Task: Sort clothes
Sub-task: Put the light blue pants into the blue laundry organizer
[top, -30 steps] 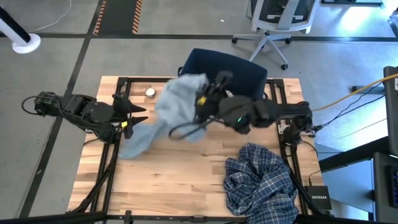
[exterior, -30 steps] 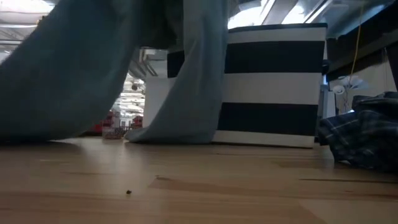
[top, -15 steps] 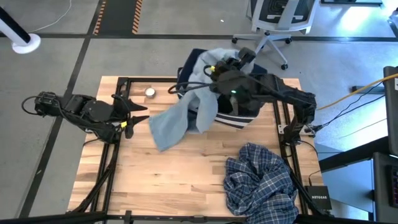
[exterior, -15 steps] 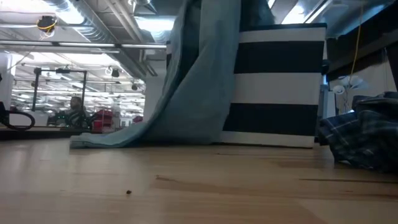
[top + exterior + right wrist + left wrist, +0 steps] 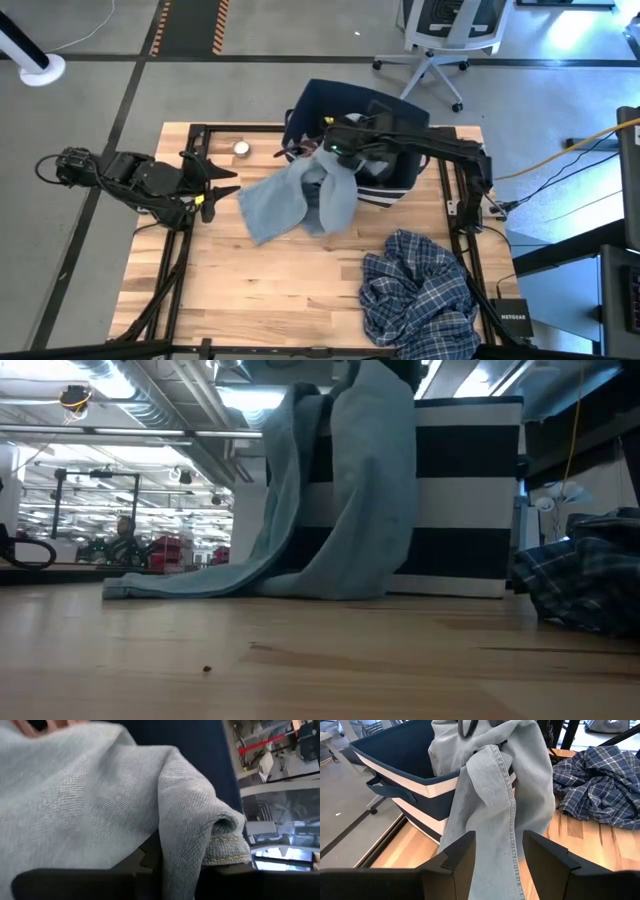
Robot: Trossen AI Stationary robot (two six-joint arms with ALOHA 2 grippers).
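Hanging over the front rim of the navy fabric bin with white stripes point(image 5: 400, 185), the light blue denim garment point(image 5: 300, 195) has its upper part inside the bin and its legs trailing down onto the wooden table point(image 5: 280, 290). Right gripper point(image 5: 335, 145) sits over the bin at the top of the denim; right wrist view shows a fold of denim pinched between its fingers. Blue-white plaid shirt point(image 5: 415, 285) lies crumpled on the table near the right front corner, well apart from the bin. Left gripper point(image 5: 222, 185) waits at the table's left edge, fingers apart, holding nothing. Judgement: denim partly binned, legs still to be cleared; plaid shirt not yet sorted.
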